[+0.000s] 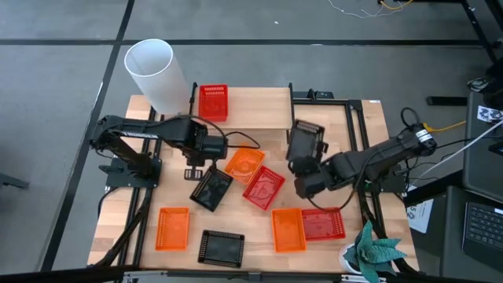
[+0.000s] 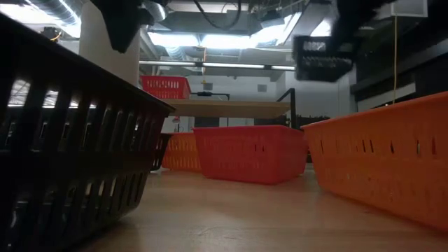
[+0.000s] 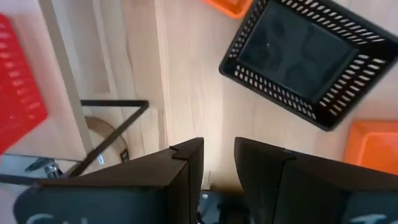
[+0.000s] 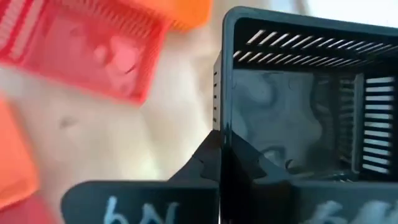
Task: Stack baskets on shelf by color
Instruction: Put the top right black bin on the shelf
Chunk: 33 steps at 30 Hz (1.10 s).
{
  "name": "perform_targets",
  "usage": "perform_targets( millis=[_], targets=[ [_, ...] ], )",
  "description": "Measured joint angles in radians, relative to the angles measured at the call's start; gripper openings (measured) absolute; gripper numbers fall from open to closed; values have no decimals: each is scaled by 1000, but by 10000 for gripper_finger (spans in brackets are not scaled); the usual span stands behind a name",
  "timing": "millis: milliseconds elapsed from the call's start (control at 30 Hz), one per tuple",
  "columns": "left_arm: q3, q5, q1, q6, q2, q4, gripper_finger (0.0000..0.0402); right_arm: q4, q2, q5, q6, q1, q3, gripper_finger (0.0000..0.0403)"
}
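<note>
I see the shelf, a low rack with a light wood top and thin black legs. One red basket sits on its top near the white cylinder.

My right gripper holds a black basket up in the air, just in front of the shelf. In the right wrist view its fingers pinch one wall of that black basket, so they are nearly closed on it.

In front of the shelf, on the table, lie an orange basket, a red basket and a tilted black basket, all close together. Farther from the shelf lie two orange baskets, a black one and a red one partly under the right arm.

My left gripper hangs just in front of the shelf, above the tilted black basket. Its fingers are a little apart and hold nothing.

In the low view, near baskets block most of the table.
</note>
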Motion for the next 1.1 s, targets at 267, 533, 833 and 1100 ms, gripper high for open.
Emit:
perform_targets(
  millis=[267, 533, 833, 1100],
  targets=[
    [-182, -8, -29, -63, -248, 175, 82, 17, 1, 140, -287, -148, 124, 1],
    [-563, -15, -38, -57, -498, 617, 82, 156, 1, -60, -679, -361, 237, 1],
    [-795, -15, -38, -27, -571, 950, 82, 254, 3, -508, -818, -675, 199, 1],
    [-830, -15, -38, 23, -567, 1075, 82, 375, 22, -624, -855, -728, 89, 0]
  ],
)
